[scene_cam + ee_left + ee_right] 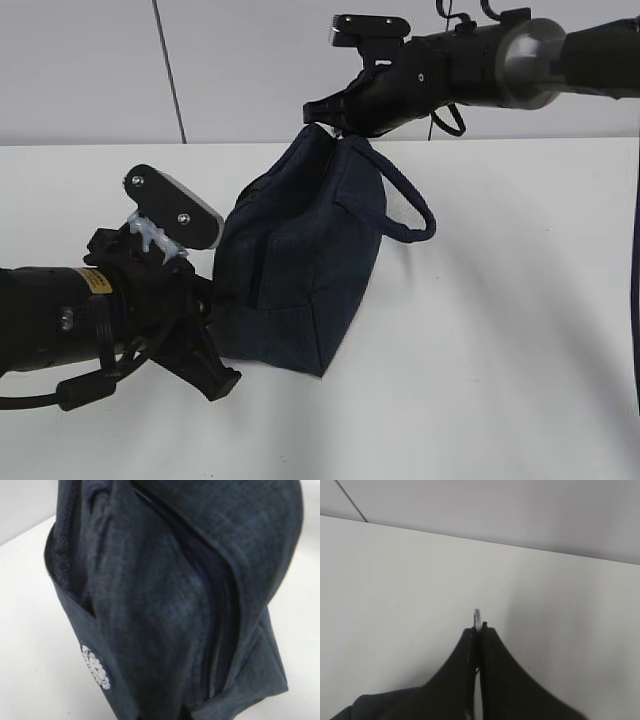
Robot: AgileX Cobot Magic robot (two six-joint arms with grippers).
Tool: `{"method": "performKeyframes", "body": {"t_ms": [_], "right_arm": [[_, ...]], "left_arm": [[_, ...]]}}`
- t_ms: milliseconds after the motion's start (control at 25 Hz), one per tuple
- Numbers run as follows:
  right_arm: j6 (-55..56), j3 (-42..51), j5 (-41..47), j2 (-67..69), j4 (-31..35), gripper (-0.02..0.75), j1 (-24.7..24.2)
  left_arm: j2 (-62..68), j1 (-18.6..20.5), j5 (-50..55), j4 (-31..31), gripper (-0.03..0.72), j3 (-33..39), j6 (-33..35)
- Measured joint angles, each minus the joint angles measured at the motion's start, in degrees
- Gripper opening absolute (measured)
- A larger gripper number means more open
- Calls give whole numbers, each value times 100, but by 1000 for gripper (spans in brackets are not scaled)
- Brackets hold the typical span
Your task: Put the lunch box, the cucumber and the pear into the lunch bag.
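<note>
The dark navy lunch bag [300,260] stands on the white table, leaning right. It fills the left wrist view [165,595]. My right gripper [322,118] is at the bag's top and is shut on the silver ring pull [477,616], which pokes out above its closed fingertips [479,630]. My left gripper [225,375] is at the bag's lower left end. Its fingertips barely show at the bottom edge of the left wrist view [162,716], close together with bag fabric between them. The lunch box, the cucumber and the pear are out of view.
The bag's thick loop handle [412,215] hangs off its right side. A white round logo [95,667] marks one face of the bag. The white table [500,330] meets a grey wall [250,60] behind.
</note>
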Motion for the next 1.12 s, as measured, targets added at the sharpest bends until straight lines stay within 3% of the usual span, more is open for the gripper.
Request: {"method": "performKeyframes", "body": {"t_ms": [520, 640, 760, 840, 960, 1120], "right_arm": [[0, -302, 644, 229, 472, 9, -162], [-229, -503, 775, 229, 524, 141, -199], [-674, -555, 842, 178, 799, 393, -248], [-909, -555, 932, 75, 873, 482, -257], [-1131, -555, 1059, -140, 936, 505, -257], [-1254, -555, 1304, -549, 960, 508, -257]], "left_arm": [[0, 0, -22, -3, 16, 0, 0], [0, 0, 71, -109, 64, 0, 0], [0, 0, 155, -231, 186, 0, 0], [0, 0, 168, -357, 283, 0, 0], [-36, 0, 240, -538, 364, 0, 0], [-383, 0, 601, -724, 387, 0, 0]]}}
